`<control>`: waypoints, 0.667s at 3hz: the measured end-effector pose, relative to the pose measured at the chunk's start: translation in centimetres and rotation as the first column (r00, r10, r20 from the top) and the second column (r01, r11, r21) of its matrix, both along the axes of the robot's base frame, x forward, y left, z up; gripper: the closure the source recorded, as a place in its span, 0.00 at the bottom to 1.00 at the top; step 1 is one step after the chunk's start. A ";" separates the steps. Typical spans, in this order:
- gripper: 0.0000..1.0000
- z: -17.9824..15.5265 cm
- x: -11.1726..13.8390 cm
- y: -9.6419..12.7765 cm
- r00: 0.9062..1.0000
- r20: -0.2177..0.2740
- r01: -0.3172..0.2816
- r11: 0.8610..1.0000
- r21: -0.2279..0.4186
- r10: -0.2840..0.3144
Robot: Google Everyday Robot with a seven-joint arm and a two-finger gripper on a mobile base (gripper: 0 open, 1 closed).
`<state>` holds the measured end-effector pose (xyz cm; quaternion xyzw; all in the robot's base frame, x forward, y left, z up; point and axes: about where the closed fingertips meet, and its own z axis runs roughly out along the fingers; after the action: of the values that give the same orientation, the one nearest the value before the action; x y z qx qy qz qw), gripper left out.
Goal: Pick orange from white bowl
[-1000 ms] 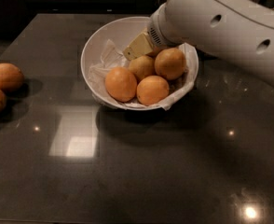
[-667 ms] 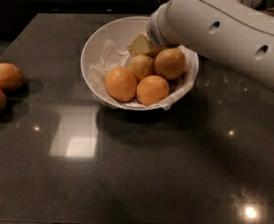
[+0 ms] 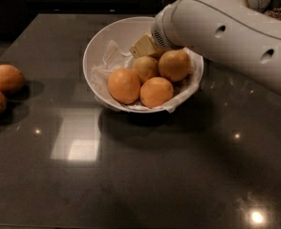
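Orange (image 3: 145, 68) in bowl (image 3: 114, 32) lies just under gripper (image 3: 142, 46), whose grip cannot be told; approach step, descent and closing judged next.

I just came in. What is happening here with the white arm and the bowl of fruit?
A white robot arm reaches from the right into the wide white bowl lined with crumpled paper. Its tool hangs over the bowl's back part, right next to the paler yellowish round orange, which lies among three deeper-orange fruits. No fruit is lifted yet. Two more oranges lie on the table, left.
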<state>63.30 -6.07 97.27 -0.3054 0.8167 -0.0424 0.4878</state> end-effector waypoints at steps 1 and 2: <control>0.15 -0.3 0.3 -0.1 1.000 -0.013 0.003 1.000 0.019 -0.003; 0.14 -1.0 0.5 -0.4 0.999 -0.038 0.011 0.999 0.039 -0.010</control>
<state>63.81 -6.43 96.25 -0.2923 0.8280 -0.0233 0.4779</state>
